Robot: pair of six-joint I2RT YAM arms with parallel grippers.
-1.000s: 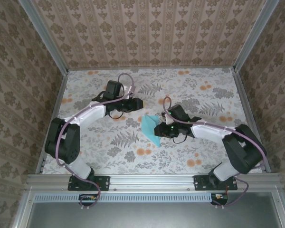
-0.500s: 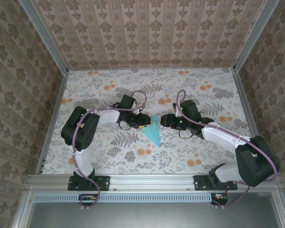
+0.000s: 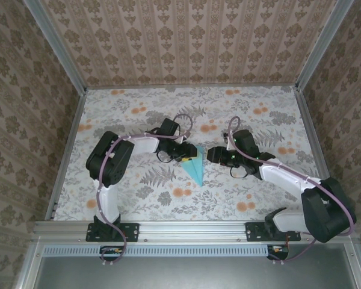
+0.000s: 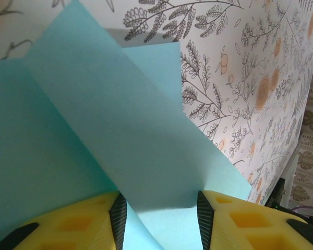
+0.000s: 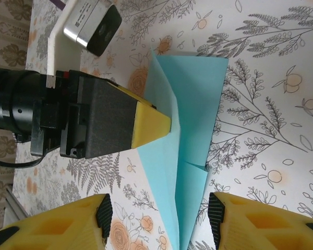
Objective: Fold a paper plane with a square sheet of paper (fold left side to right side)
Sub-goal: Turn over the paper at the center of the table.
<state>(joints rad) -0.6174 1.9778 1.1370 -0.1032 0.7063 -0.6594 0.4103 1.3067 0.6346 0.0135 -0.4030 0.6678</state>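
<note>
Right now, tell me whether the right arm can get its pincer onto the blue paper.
Probably yes: the right pincer is open, the near point of the paper lies just ahead of it, and the left pincer sits farther along the sheet.

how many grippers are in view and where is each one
2. The left gripper is at the upper left edge of the folded blue paper, with its yellow tips against it. The right gripper is just right of the paper, apart from it. Nothing suggests a hidden third.
</note>
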